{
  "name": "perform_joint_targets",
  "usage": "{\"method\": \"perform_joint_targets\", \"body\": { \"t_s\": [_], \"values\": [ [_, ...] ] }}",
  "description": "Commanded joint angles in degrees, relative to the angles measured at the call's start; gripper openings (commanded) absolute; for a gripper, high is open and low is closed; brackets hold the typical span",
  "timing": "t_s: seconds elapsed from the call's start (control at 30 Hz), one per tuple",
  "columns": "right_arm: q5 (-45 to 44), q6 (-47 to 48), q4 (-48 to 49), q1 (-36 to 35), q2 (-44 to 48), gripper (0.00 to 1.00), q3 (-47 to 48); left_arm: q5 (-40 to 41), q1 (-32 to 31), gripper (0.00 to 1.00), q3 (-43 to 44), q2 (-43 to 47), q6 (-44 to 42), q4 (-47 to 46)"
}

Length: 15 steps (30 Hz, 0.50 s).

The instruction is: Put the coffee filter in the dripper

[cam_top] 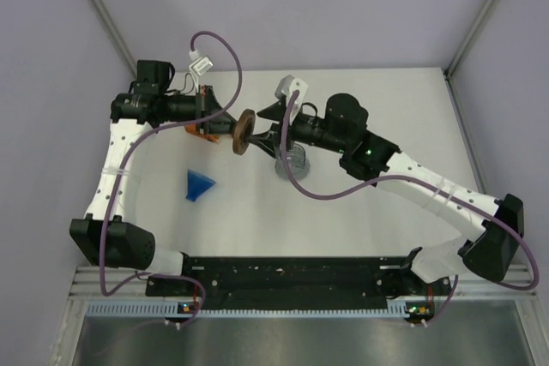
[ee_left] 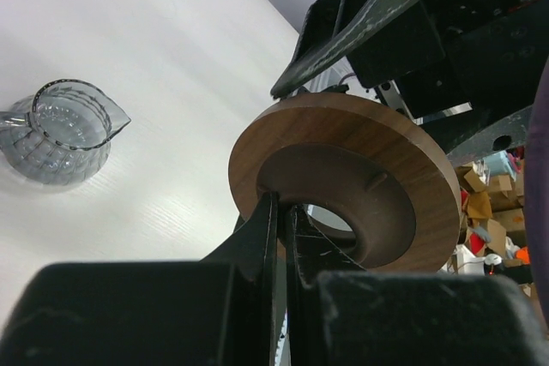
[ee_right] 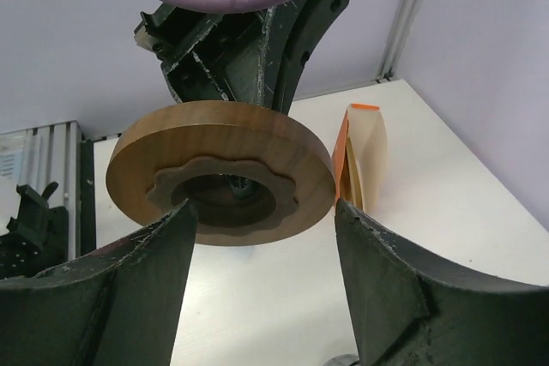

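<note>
White tabletop (cam_top: 360,212), lavender walls; the dripper (cam_top: 199,184) sits on the left half toward the near edge, well apart from both grippers. Left gripper (ee_left: 280,212) is pinched together on the inner rim of a brown ring (ee_left: 343,177), held off the table near the far-left side beside the orange packet (ee_right: 356,156) of tan papers. Right gripper (ee_right: 262,212) is spread wide, facing the ring above a glass mug (ee_left: 64,130).

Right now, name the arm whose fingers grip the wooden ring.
The left fingers pinch the wooden ring at its hole; the right fingers stand wide open.
</note>
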<state>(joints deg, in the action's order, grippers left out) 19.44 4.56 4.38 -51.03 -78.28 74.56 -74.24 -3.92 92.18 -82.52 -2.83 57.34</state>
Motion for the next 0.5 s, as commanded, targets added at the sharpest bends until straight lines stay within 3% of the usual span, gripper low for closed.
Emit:
{"method": "perform_joint_targets", "body": {
  "t_s": [0.0,0.47],
  "values": [
    [-0.54,-2.8,5.9,-1.18,-1.34,0.63,2.51,-4.25,-0.56,0.0,-0.25,1.22,2.74,-3.99],
    [-3.55,1.07,-0.78,-0.57,-4.6,0.59,7.96,-4.08,-1.0,0.0,-1.57,2.1,2.48,-3.64]
  ]
}}
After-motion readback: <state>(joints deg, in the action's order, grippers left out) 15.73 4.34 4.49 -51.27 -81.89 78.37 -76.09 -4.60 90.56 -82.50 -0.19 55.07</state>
